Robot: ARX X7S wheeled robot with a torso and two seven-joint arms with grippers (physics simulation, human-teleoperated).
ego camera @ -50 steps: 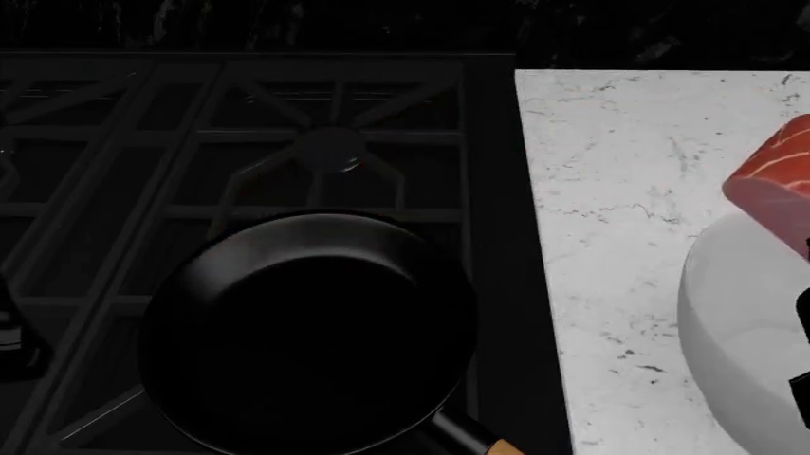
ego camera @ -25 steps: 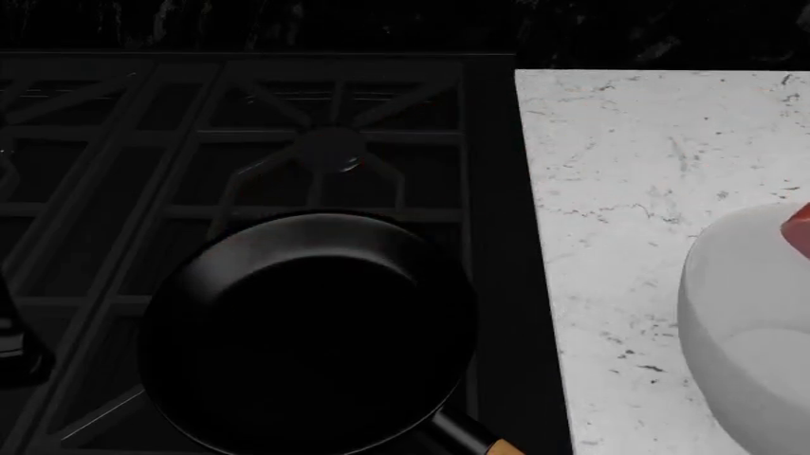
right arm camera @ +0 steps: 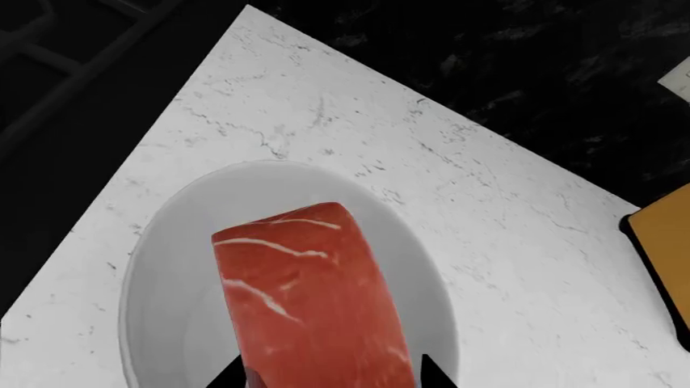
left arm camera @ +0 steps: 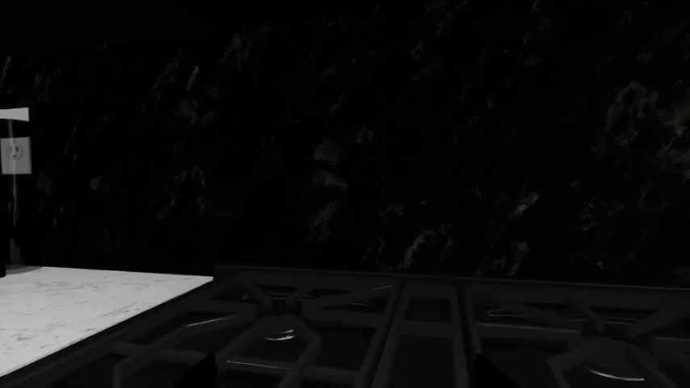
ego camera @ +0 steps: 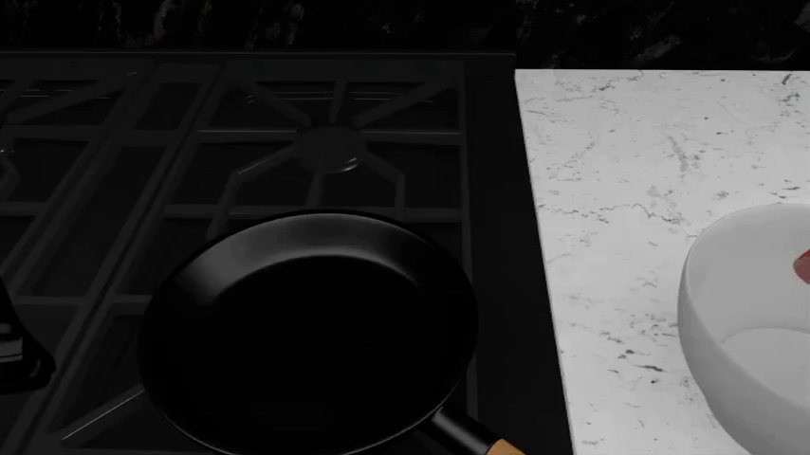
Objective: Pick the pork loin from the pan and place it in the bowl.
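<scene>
The pork loin [right arm camera: 313, 299], red with white marbling, hangs between the two black fingertips [right arm camera: 431, 373] of my right gripper [right arm camera: 329, 376], which is shut on it. It is directly over the hollow of the light grey bowl [right arm camera: 151, 242]. In the head view the bowl [ego camera: 734, 313] is cut by the right edge, and only a red sliver of the pork loin [ego camera: 802, 265] shows there. The black pan [ego camera: 310, 332] sits empty on the stove, its wooden handle [ego camera: 504, 446] pointing to the near right. My left gripper's jaws are lost in the dark of the left wrist view.
Black stove grates [ego camera: 329, 142] fill the left and middle. The bowl stands on a white marble counter [ego camera: 633, 171]. An orange-tan slab [right arm camera: 663, 250] lies on the counter beyond the bowl. A dark backsplash [left arm camera: 377, 145] rises behind the stove. A dark arm part [ego camera: 15, 351] sits at the left edge.
The pork loin has dropped from above the bowl's rim down toward the bowl, leaving only a sliver at the head view's right edge. The pan has not moved.
</scene>
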